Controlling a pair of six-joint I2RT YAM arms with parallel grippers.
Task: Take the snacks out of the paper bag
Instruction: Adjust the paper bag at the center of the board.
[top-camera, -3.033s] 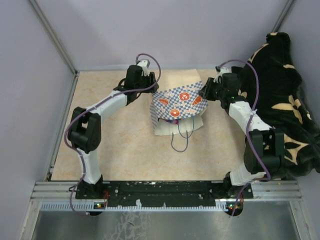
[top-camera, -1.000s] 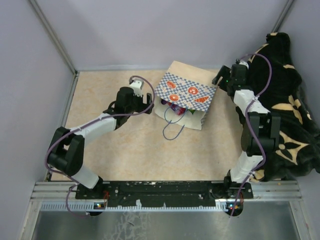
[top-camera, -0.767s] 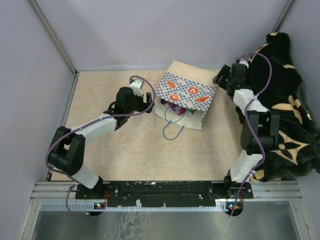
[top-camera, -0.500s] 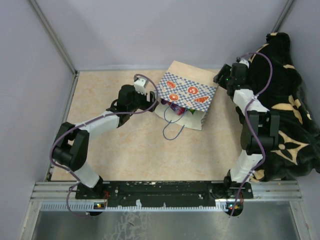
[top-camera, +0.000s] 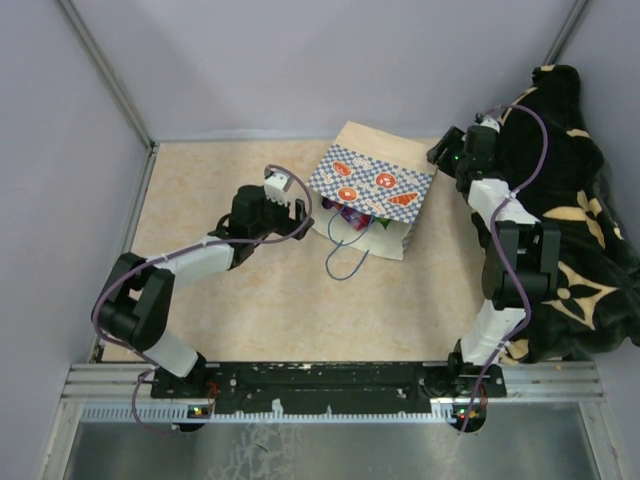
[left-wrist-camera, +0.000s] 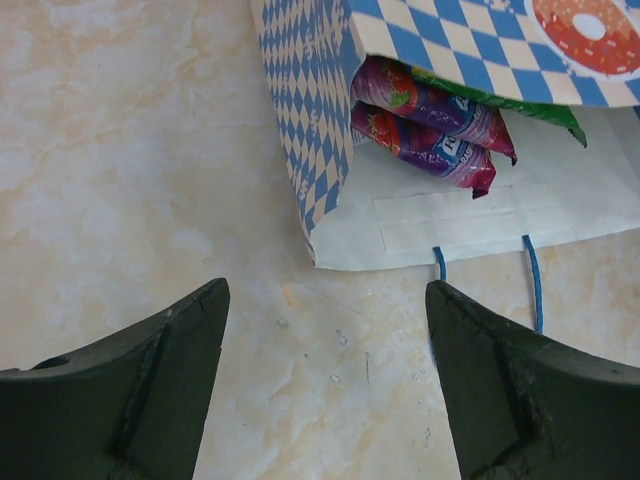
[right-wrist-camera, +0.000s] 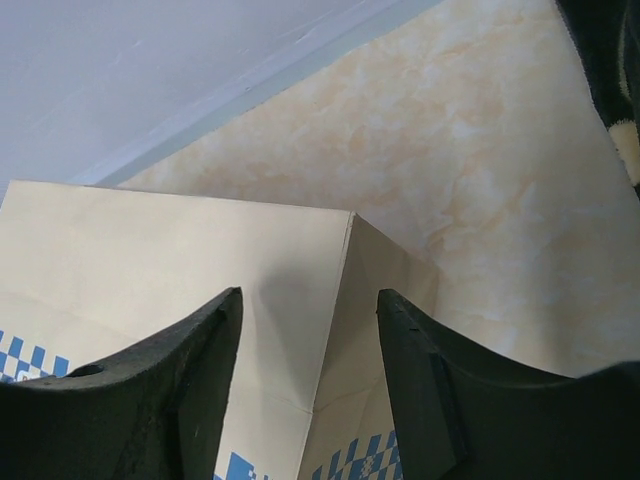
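Observation:
The paper bag (top-camera: 372, 187) lies on its side on the table, with its mouth facing the near left. In the left wrist view its checkered band (left-wrist-camera: 310, 110) and blue cord handles (left-wrist-camera: 531, 284) show. Purple snacks (left-wrist-camera: 430, 125) and a green one (left-wrist-camera: 520, 105) lie inside the mouth. My left gripper (top-camera: 300, 212) (left-wrist-camera: 325, 300) is open and empty, just in front of the mouth's left corner. My right gripper (top-camera: 440, 155) (right-wrist-camera: 310, 300) is open at the bag's far right corner, and the corner lies just beyond its fingertips.
A black-and-tan blanket (top-camera: 570, 200) is piled along the right side, close behind the right arm, and also shows in the right wrist view (right-wrist-camera: 610, 60). Grey walls close the back and both sides. Bare beige tabletop (top-camera: 250, 300) lies in front of the bag.
Three seconds ago both grippers were close against the bag's sides. The bag now lies turned on the table. In the last second my left gripper shifted nearer, toward the bag's mouth. Over the three seconds the right gripper moved farther back and opened wider.

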